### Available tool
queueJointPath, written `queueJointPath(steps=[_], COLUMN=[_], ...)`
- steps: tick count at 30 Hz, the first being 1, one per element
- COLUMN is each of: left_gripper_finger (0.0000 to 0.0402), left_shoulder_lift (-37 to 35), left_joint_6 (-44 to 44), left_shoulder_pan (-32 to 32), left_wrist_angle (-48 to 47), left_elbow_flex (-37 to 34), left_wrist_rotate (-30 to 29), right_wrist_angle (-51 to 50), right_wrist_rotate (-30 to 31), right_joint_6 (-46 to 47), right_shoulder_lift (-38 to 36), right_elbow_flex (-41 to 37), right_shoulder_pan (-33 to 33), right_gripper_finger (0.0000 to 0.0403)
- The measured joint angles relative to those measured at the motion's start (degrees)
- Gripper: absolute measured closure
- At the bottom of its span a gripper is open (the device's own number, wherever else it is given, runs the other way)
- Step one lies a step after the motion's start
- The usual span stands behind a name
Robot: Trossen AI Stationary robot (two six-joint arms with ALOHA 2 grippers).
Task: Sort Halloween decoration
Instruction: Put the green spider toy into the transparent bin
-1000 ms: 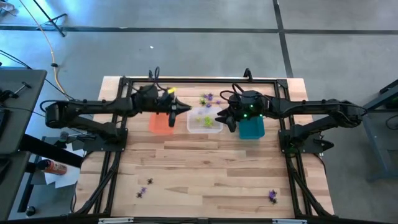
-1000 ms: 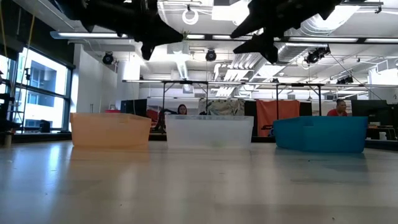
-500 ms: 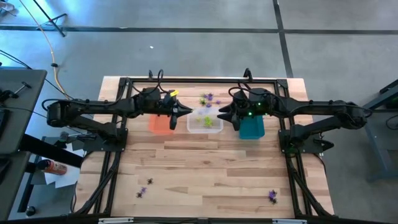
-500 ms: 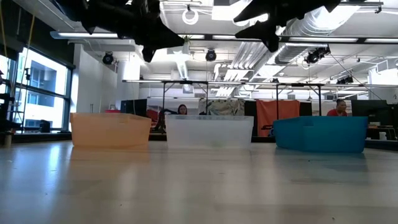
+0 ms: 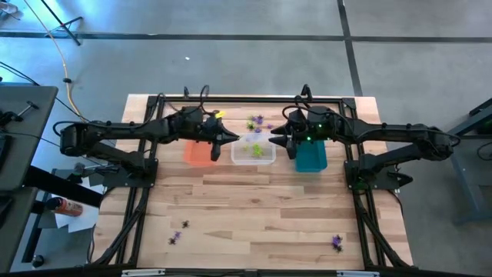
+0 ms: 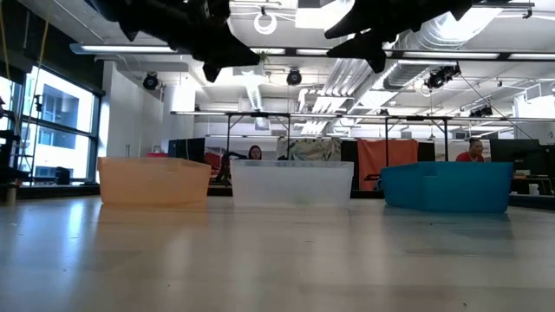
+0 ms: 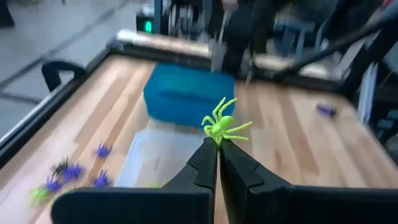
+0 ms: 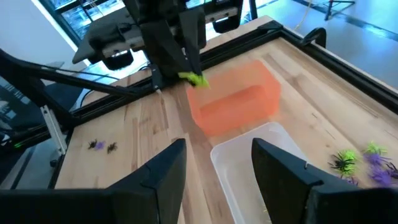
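I am holding a lime green spider [image 7: 222, 126] pinched in the closed left tool [image 7: 217, 148], hovering above the gap between the orange bin [image 5: 198, 153] and the clear bin [image 5: 254, 151]. My right tool [image 8: 217, 163] is hanging with fingers spread and empty, above the clear bin's edge nearest the teal bin [image 5: 311, 159]. More spiders [image 5: 257, 121] are lying on the wooden surface [image 5: 261, 208] just behind the clear bin.

Worktop [image 5: 254, 208]: light planked wood, smooth. Bins: orange bin [image 5: 198, 154] translucent plastic, clear bin [image 5: 254, 151] transparent plastic. Green spider [image 7: 222, 126]: glossy plastic.
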Motion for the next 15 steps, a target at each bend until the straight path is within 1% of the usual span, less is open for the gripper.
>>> queueJointPath(steps=[4, 6, 9, 12, 15], left_gripper_finger=[0.0401, 0.0401, 0.0401, 0.0401, 0.0401], left_shoulder_lift=[6.1, 10.0, 15.7, 20.5, 24.8], left_joint_6=[3.8, 5.3, 6.4, 8.4, 8.3], left_shoulder_pan=[0.1, 0.4, 0.4, 0.4, 0.5], left_wrist_angle=[-10.6, -17.6, -25.0, -27.3, -26.6], left_elbow_flex=[8.3, 12.8, 17.9, 19.4, 19.4], left_wrist_rotate=[-1.5, -2.8, -4.4, -7.1, -9.1], right_wrist_angle=[0.0, -0.5, -1.5, -2.4, -3.7], right_wrist_rotate=[0.0, 0.0, 0.0, 0.0, 0.0], right_joint_6=[-0.1, -0.1, -0.2, -0.1, 0.1], right_shoulder_lift=[-0.4, -1.0, -1.6, -1.8, -1.8], right_elbow_flex=[0.0, 0.0, 0.0, 0.0, 0.0], right_shoulder_pan=[-0.8, -1.2, -1.6, -1.9, -1.9], right_gripper_finger=[0.0224, 0.0224, 0.0224, 0.0224, 0.0224])
